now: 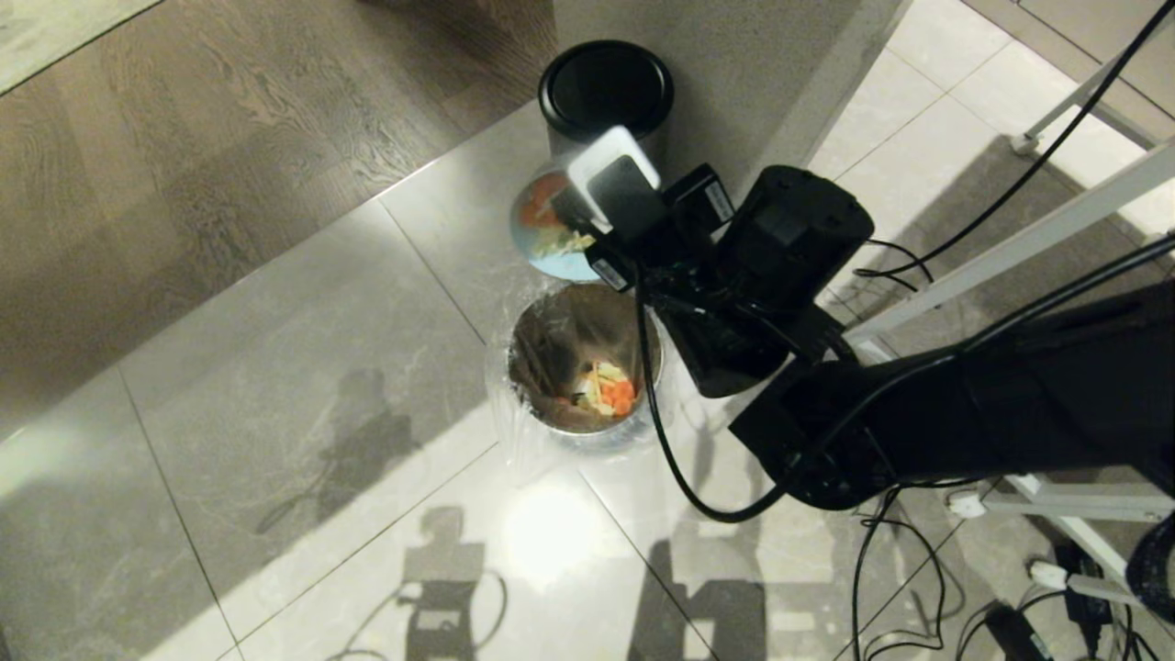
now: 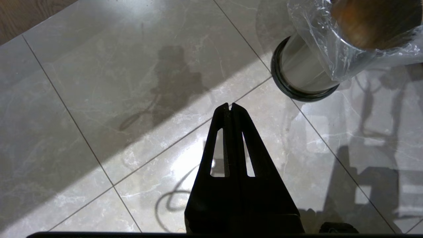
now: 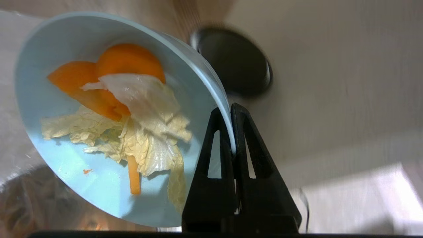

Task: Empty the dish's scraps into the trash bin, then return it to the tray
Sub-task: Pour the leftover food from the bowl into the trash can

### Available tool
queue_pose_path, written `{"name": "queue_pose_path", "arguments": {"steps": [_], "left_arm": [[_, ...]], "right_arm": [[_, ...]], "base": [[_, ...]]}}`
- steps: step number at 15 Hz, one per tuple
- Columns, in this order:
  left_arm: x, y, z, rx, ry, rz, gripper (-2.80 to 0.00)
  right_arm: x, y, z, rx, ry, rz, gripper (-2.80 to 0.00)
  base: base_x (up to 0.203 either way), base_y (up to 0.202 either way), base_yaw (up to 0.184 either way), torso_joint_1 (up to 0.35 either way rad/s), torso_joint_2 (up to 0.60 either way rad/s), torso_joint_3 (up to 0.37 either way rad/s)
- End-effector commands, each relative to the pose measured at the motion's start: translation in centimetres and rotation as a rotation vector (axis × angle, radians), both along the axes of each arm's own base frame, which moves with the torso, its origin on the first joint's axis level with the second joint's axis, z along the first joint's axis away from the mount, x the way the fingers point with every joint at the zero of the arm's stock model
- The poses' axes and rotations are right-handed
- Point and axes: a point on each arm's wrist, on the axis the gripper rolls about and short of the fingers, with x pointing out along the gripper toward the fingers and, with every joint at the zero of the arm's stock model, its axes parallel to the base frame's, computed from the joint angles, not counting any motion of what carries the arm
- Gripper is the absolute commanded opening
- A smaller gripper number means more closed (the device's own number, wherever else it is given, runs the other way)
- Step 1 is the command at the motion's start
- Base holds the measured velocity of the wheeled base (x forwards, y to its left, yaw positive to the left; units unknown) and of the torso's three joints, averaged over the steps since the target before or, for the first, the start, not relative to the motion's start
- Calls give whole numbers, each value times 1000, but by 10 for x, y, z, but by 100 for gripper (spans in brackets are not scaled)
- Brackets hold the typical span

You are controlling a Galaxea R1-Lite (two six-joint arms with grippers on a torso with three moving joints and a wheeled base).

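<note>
A: Right hand [image 3: 231,110] pinches the rim of the dish [image 3: 66,172], jaws narrow on it. The dish hangs tilted just beyond the trash bin [image 1: 574,367], near its far rim, with the scraps [image 3: 132,125] clinging inside. How do you finish the pour?

B: Bring the low edge of the dish over the bin's mouth before you tip further; as it sits, falling pieces could miss the liner. The cabbage leaves look wet and stuck, so you may need a steeper tilt. Keep the pinch firm.

A: Count?

B: One dish, one steel trash bin with some scraps already at its bottom, one dark lidded bin [image 1: 606,87] behind. Left hand [image 2: 230,106] hangs closed and empty over the floor [image 1: 275,367]. The tray is out of view.
</note>
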Motion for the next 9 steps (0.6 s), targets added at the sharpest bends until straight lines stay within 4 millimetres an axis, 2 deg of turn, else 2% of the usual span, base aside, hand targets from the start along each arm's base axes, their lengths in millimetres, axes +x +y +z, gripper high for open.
{"name": "queue_pose_path", "arguments": {"steps": [1,4,9], "left_arm": [[0,0,0,-1,0,0,-280],[0,0,0,-1,0,0,-280],[0,0,0,-1,0,2,-280]], "right_arm": [[0,2,-8,-59,-65,51,-280],[-2,3,-13,-109,-167,103,-280],[-11,-5,-30,-175,-215,146,-280]], "base": [[0,0,0,0,0,0],[0,0,0,0,0,0],[0,0,0,0,0,0]]}}
